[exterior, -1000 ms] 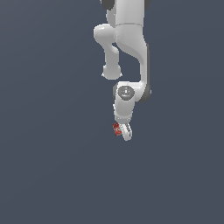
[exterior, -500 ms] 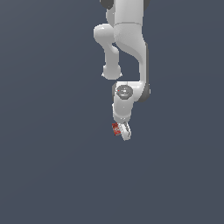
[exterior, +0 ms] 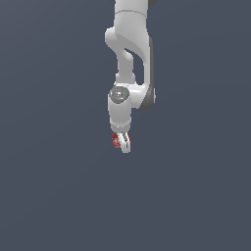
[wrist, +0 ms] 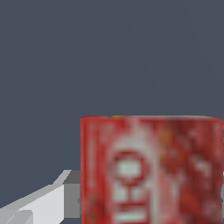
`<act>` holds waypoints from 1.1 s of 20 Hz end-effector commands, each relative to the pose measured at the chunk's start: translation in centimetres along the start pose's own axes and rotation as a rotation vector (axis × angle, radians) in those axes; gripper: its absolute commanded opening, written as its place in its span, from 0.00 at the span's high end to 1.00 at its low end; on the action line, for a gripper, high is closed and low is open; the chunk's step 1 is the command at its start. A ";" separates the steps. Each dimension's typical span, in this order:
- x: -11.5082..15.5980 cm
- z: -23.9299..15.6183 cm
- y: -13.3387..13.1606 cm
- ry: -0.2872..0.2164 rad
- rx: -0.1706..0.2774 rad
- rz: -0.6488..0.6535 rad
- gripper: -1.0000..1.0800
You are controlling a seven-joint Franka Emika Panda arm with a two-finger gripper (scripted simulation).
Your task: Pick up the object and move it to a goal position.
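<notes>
Now you have the hand (exterior: 122,143) clamped on the red box (exterior: 116,141), which sits between the fingers at the arm's tip in the exterior view. Carry it slowly and keep your squeeze steady, since the box looks small and could slip. No goal marker shows in either view. Count one arm (exterior: 130,59), one hand, one box.
</notes>
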State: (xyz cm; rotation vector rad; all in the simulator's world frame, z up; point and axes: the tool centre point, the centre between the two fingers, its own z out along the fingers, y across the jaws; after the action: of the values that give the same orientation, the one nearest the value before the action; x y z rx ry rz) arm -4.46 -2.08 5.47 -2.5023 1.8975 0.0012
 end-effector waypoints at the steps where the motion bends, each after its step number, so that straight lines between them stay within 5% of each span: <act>1: 2.8 -1.5 0.9 0.000 0.001 0.001 1.00; 13: 15.8 -8.3 4.6 0.001 0.000 0.001 1.00; 22: 19.8 -10.4 5.4 0.001 -0.001 0.001 1.00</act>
State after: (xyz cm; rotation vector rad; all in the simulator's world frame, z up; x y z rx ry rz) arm -4.42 -22.35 15.68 -2.5007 1.9018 -0.0015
